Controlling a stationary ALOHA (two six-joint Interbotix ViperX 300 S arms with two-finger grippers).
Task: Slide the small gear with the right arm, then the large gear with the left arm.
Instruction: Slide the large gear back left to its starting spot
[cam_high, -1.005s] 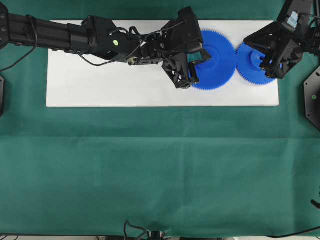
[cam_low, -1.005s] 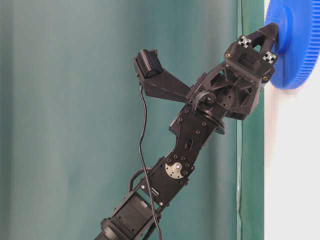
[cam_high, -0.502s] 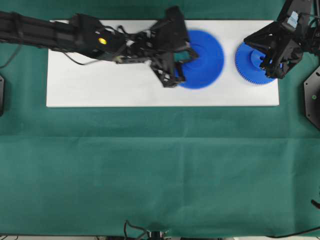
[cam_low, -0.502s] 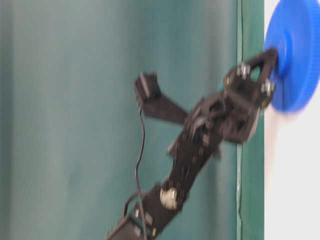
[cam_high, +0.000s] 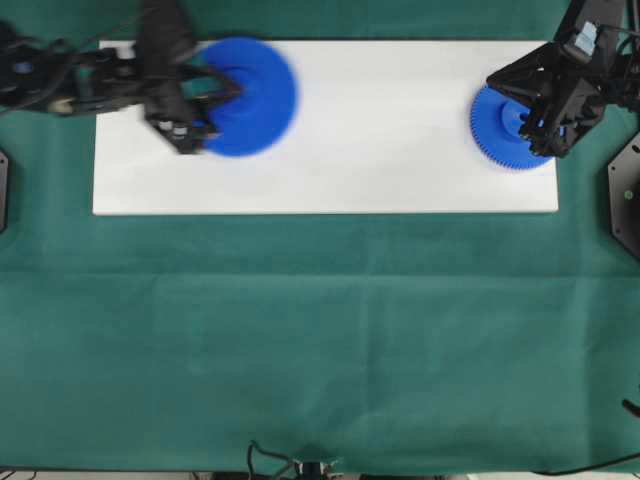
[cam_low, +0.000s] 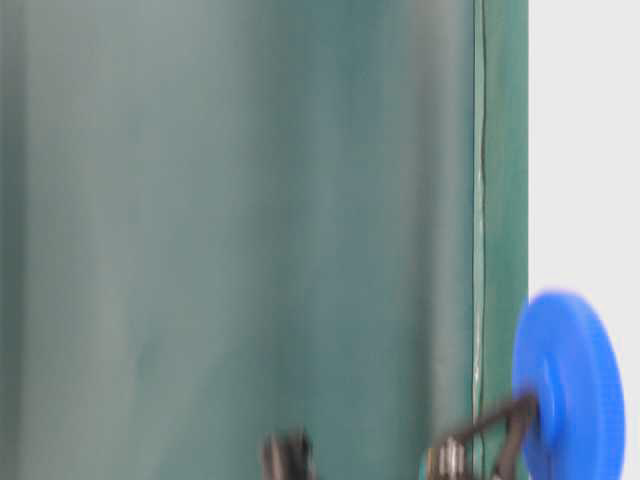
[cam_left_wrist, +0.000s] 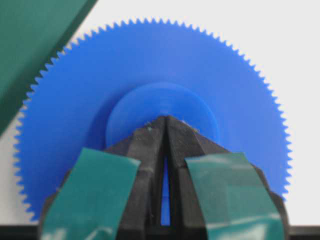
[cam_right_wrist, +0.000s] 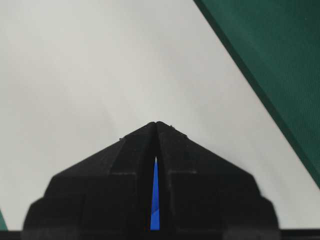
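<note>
2 blue gears lay on the white board. The large gear sat far left, the left gripper's closed tips on its hub. The small gear sat far right under the closed right gripper.

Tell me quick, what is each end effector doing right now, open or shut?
Left end effector: closed, tips pressing on the large gear hub, not gripping it.
Right end effector: closed, over the small gear, gripping nothing.
</note>
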